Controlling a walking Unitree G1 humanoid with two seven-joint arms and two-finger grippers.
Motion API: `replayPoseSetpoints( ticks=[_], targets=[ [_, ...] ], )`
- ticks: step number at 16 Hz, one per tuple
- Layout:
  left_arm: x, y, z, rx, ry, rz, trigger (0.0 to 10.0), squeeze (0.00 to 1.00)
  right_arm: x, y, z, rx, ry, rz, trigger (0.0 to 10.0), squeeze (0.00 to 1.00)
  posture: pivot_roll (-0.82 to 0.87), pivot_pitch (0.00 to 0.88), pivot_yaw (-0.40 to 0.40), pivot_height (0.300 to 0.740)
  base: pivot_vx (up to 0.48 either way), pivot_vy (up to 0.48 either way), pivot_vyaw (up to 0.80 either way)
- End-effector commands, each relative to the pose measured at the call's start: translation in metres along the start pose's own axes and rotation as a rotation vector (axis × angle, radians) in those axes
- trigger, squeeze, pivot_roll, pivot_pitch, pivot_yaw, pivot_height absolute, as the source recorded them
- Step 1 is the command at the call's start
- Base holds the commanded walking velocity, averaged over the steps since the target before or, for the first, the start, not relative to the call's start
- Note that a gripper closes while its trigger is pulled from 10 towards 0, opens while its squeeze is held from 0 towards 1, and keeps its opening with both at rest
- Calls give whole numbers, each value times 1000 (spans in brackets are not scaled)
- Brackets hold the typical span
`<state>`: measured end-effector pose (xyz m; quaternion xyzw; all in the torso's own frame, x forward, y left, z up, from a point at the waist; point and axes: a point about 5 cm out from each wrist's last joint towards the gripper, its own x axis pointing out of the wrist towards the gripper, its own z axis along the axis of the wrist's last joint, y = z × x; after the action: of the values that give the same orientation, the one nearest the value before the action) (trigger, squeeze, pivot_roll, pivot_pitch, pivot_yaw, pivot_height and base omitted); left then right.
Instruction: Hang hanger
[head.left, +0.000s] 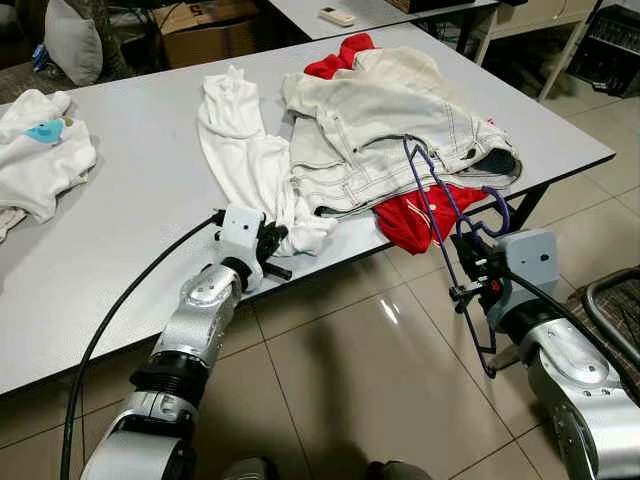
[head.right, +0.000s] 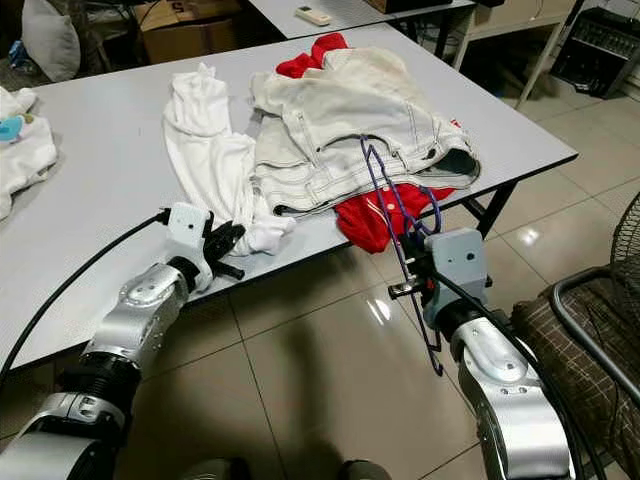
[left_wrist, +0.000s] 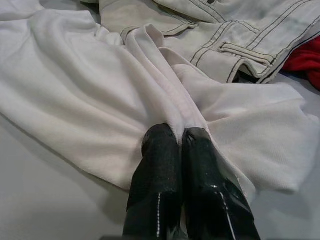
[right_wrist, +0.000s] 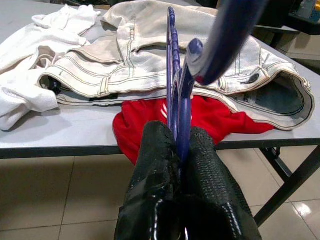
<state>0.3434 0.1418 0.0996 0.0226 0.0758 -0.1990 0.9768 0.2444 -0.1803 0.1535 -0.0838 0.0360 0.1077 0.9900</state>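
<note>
Purple plastic hanger (head.left: 440, 215) is clamped between the two black fingers of the right gripper (right_wrist: 181, 150), which sits just off the near edge of the grey table (head.left: 140, 160). Upper end of the hanger leans onto the cream denim trousers (head.left: 400, 110); lower end hangs below table level, over the tiled floor (head.left: 340, 370). Hook curls just above the gripper.

Left gripper (left_wrist: 181, 136) is at the near table edge, fingers pinched together on a fold of the white knit garment (head.left: 250, 150). That garment lies stretched along the tabletop, touching the trousers' left side.

Red garment (head.left: 415, 218) lies under the trousers, showing at both their far and near ends, and droops slightly over the table edge beside the hanger.

Another white garment (head.left: 35, 150) with a blue patch lies well apart at the table's left end. Cardboard box (head.left: 205, 25) stands beyond the table. Dark wire-framed object at far right, possibly a chair (head.right: 590, 350); view cropped.
</note>
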Motion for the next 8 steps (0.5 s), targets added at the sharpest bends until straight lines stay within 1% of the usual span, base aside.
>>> replayPoseSetpoints(
  ticks=[1, 3, 4, 5, 6, 7, 8],
  targets=[
    [-2, 6, -3, -10, 16, 9, 0, 0, -1, 1, -1, -1, -5, -2, 10000, 0, -163, 118, 49, 740, 0, 0, 0],
    [-3, 9, -3, -27, 11, 21, 0, 0, -1, 2, -2, 4, -3, -5, 10000, 0, -158, 120, 50, 740, 0, 0, 0],
    [-5, 16, 5, -54, -37, 26, 0, 0, -1, 1, -2, 8, -2, -13, 10000, 0, -157, 122, 51, 740, 0, 0, 0],
    [-7, 21, 17, -71, -99, -1, 0, 0, -1, 0, -2, 13, -4, -20, 10000, 0, -157, 122, 51, 740, 0, 0, 0],
    [-10, 27, 33, -84, -166, -53, 0, 0, -2, 0, -2, 18, -5, -24, 10000, 0, -154, 123, 51, 740, 0, 0, 0],
    [-14, 33, 48, -82, -216, -108, 0, 0, -2, 0, -2, 20, -4, -25, 10000, 0, -151, 125, 51, 740, 0, 0, 0],
    [-21, 40, 66, -55, -258, -171, 0, 0, -2, 1, -2, 21, -4, -23, 10000, 0, -150, 126, 52, 740, 0, 0, 0]
  ],
)
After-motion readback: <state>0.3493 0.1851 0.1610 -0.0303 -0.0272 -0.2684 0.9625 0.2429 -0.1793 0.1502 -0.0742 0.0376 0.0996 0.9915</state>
